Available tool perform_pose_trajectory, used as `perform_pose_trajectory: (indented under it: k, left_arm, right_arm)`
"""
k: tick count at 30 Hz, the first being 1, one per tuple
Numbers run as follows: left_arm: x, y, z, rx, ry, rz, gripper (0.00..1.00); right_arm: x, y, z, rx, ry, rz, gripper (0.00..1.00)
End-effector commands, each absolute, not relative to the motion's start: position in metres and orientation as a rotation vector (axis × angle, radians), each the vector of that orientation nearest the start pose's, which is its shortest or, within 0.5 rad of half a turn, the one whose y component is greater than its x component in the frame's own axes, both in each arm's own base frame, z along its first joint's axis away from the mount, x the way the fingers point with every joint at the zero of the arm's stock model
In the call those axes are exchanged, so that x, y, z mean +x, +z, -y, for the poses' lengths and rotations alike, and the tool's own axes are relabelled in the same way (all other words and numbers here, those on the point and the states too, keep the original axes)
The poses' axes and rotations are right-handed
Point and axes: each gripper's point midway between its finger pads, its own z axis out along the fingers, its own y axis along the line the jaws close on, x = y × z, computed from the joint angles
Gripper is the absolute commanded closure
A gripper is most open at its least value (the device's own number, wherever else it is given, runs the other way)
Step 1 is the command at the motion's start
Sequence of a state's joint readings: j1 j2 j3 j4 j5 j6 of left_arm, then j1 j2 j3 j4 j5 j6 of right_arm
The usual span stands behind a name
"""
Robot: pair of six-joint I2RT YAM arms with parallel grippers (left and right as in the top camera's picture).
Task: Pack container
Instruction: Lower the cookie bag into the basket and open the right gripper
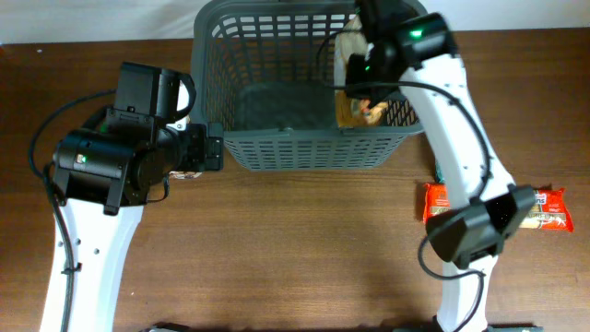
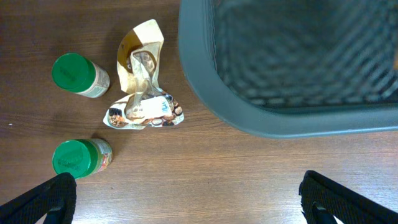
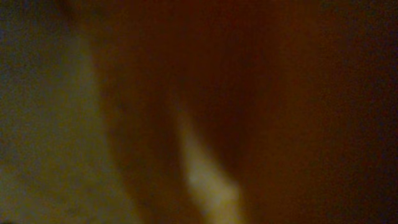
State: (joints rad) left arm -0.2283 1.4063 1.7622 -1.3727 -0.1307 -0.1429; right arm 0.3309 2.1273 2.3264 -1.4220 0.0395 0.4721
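Observation:
The dark grey slotted basket (image 1: 304,152) stands at the table's far middle; its rim also shows in the left wrist view (image 2: 261,118). My right gripper (image 1: 361,72) is over the basket's right inner side, shut on a brown and tan snack pouch (image 1: 355,106) that hangs inside the basket. The right wrist view shows only a dark orange-brown blur. My left gripper (image 2: 186,199) is open and empty, high over the table just left of the basket (image 1: 210,148).
Left of the basket lie a crumpled tan pouch (image 2: 143,81) and two green-lidded jars (image 2: 74,71) (image 2: 73,157). A red packet (image 1: 544,207) lies on the table at the right, partly behind my right arm.

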Motion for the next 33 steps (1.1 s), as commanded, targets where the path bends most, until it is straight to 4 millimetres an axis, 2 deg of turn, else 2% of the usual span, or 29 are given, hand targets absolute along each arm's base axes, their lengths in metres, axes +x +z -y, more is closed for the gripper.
perform_pose_trajectory:
  k: [1,8,9,11,12,14,17,18,21,24,25,26,29,31,32,33]
  left_arm:
    - [0.310,0.308,0.050,0.062,0.018,-2.576,0.01]
    - [0.311,0.309,0.050,0.061,0.017,-2.571,0.01]
    - [0.311,0.309,0.050,0.061,0.017,-2.571,0.01]
    - [0.312,0.309,0.050,0.061,0.016,-2.568,0.01]
    - [0.312,0.309,0.050,0.061,0.016,-2.567,0.01]
    - [0.313,0.310,0.050,0.060,0.015,-2.564,0.01]
    - [0.313,0.310,0.050,0.060,0.015,-2.562,0.01]
    - [0.313,0.310,0.050,0.060,0.015,-2.562,0.01]
    - [0.313,0.310,0.050,0.060,0.015,-2.561,0.01]
    - [0.313,0.310,0.050,0.060,0.015,-2.562,0.01]
    - [0.313,0.310,0.050,0.060,0.015,-2.563,0.01]
    - [0.313,0.310,0.050,0.060,0.015,-2.564,0.01]
    - [0.312,0.309,0.050,0.061,0.017,-2.568,0.01]
    - [0.311,0.309,0.050,0.061,0.017,-2.571,0.01]
    - [0.311,0.309,0.050,0.061,0.018,-2.573,0.01]
    - [0.311,0.309,0.050,0.062,0.018,-2.573,0.01]
  right_arm:
    - [0.449,0.194,-0.131,0.251,-0.014,-2.808,0.96]
    - [0.440,0.160,-0.117,0.255,-0.147,-2.870,0.96]
    - [0.440,0.159,-0.117,0.256,-0.145,-2.869,0.92]
    - [0.445,0.160,-0.118,0.228,-0.137,-2.854,0.47]
    - [0.447,0.164,-0.119,0.192,-0.130,-2.842,0.28]
    - [0.451,0.177,-0.120,0.119,-0.120,-2.811,0.21]
    - [0.456,0.213,-0.122,0.042,-0.082,-2.726,0.13]
    - [0.457,0.251,-0.123,0.019,-0.045,-2.636,0.11]
    - [0.455,0.317,-0.115,0.026,-0.020,-2.469,0.08]
    - [0.443,0.386,-0.087,0.101,-0.055,-2.286,0.06]
    - [0.432,0.417,-0.064,0.163,-0.088,-2.204,0.05]
    - [0.426,0.431,-0.049,0.189,-0.110,-2.167,0.05]
    - [0.407,0.454,-0.003,0.268,-0.184,-2.111,0.05]
    - [0.393,0.455,0.037,0.369,-0.248,-2.117,0.03]
    - [0.384,0.450,0.064,0.443,-0.295,-2.135,0.02]
    - [0.378,0.445,0.083,0.502,-0.321,-2.147,0.02]
